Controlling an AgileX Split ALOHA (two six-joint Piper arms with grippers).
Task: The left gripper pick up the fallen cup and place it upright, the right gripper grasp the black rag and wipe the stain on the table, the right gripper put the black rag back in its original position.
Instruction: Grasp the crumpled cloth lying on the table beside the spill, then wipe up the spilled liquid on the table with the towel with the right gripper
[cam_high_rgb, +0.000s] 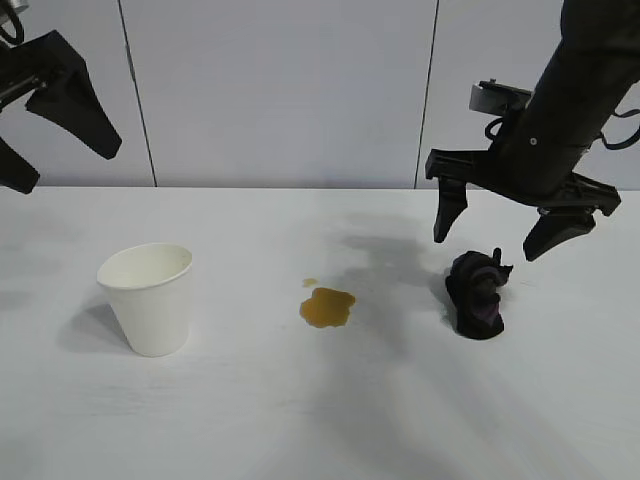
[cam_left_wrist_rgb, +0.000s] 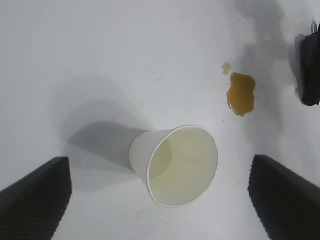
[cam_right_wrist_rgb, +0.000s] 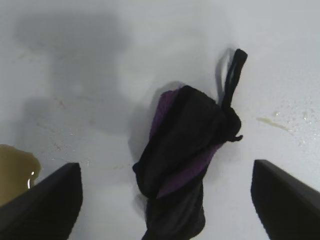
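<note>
The white paper cup (cam_high_rgb: 148, 298) stands upright on the left of the table (cam_high_rgb: 300, 420), mouth up and empty. My left gripper (cam_high_rgb: 78, 170) is open and empty, raised high above and behind it. In the left wrist view the cup (cam_left_wrist_rgb: 175, 165) lies well below the spread left gripper (cam_left_wrist_rgb: 160, 210). The brown stain (cam_high_rgb: 326, 306) with a small droplet is at the table's middle. The black rag (cam_high_rgb: 478, 295) with purple streaks lies bunched to the right. My right gripper (cam_high_rgb: 485, 248) hovers open just above it. In the right wrist view the rag (cam_right_wrist_rgb: 185, 160) lies between the fingers (cam_right_wrist_rgb: 45, 205), untouched.
Grey wall panels (cam_high_rgb: 280, 90) stand behind the table. The stain also shows in the left wrist view (cam_left_wrist_rgb: 241, 93) and at the edge of the right wrist view (cam_right_wrist_rgb: 15, 172). Small wet specks (cam_right_wrist_rgb: 272, 121) lie on the table beside the rag.
</note>
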